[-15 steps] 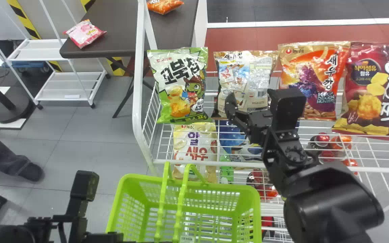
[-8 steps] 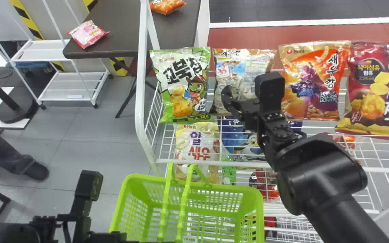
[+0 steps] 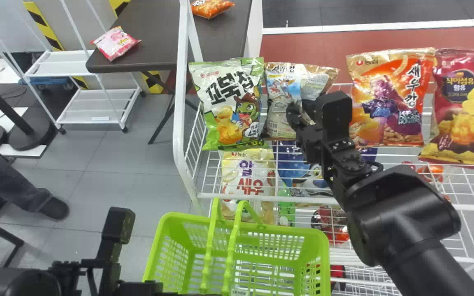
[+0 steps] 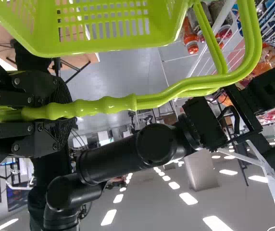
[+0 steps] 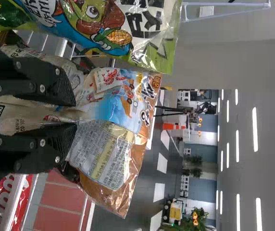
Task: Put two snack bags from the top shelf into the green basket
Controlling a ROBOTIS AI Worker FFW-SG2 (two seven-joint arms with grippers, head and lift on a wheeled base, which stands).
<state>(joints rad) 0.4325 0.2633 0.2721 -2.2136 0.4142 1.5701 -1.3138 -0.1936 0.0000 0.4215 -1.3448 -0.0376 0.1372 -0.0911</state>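
Bag (image 3: 281, 96), long axis upright, in right jaws (image 3: 312, 107)

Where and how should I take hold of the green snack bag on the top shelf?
I'd pinch the middle of the green snack bag from the front, the robot's side, one finger towards each side edge. It stands upright with its broad, puffed face towards the robot, while the tan bag crowds its right edge, leaving little finger room there.

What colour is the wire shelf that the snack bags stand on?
White; the wire shelf shows best in the head view.
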